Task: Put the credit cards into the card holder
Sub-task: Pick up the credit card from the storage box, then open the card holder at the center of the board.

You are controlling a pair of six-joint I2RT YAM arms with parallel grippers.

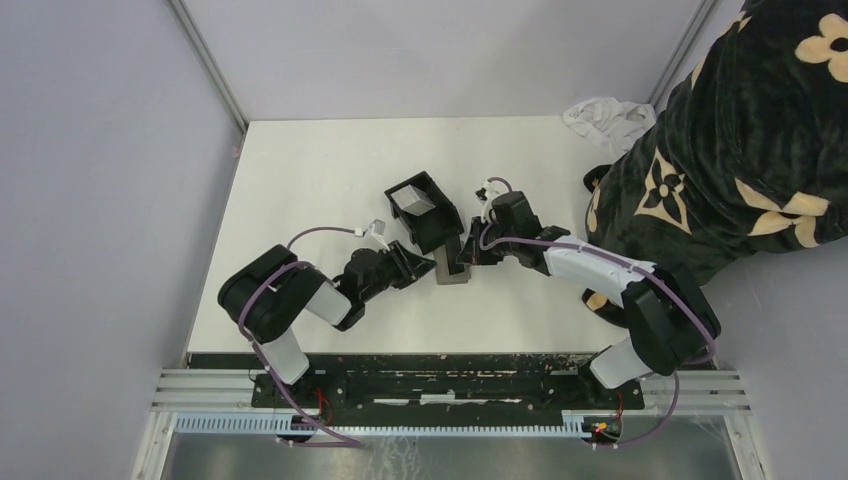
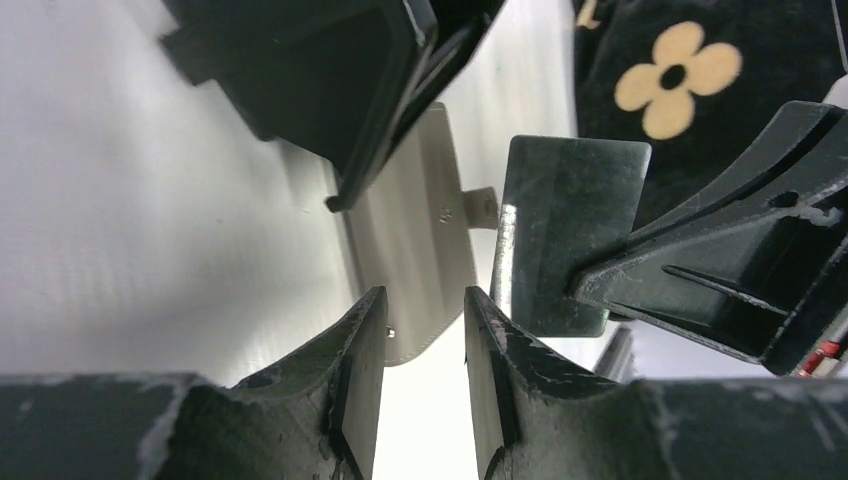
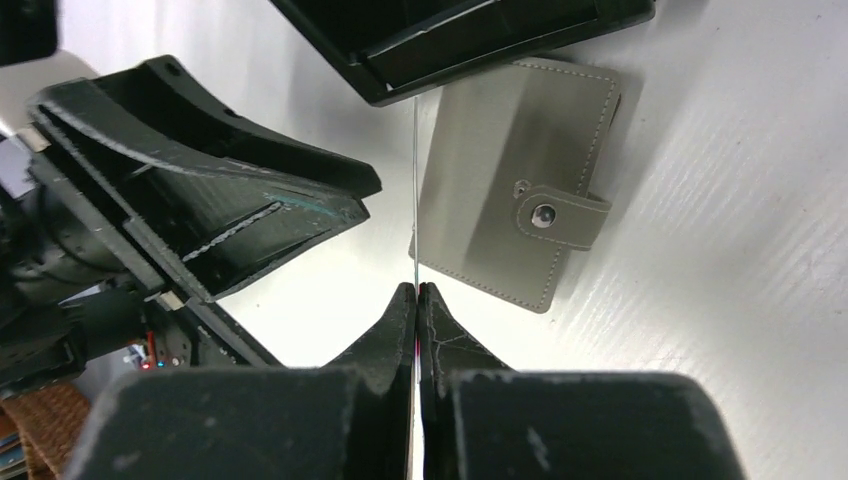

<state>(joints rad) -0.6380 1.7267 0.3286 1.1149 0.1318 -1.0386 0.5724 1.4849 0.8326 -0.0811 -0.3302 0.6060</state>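
Right pincer point(image 3: 416, 290) clamped on one card, near side of the open-top black plastic box point(image 1: 437, 232).

I count one box with a stack of silvery cards point(image 1: 415, 200) inside. One grey snap-flap wallet point(image 3: 510, 190) lies just beside it. My half-open left pincer point(image 2: 425, 300) is empty. The thin dark rectangular card point(image 2: 570, 220) is held upright over the wallet.

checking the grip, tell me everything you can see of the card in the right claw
The card is a thin rectangle with rounded corners, dark grey and glossy, a bright glint down one edge. The right claw is shut on one side, holding it on edge. Its far end nears the black box; contact unclear.
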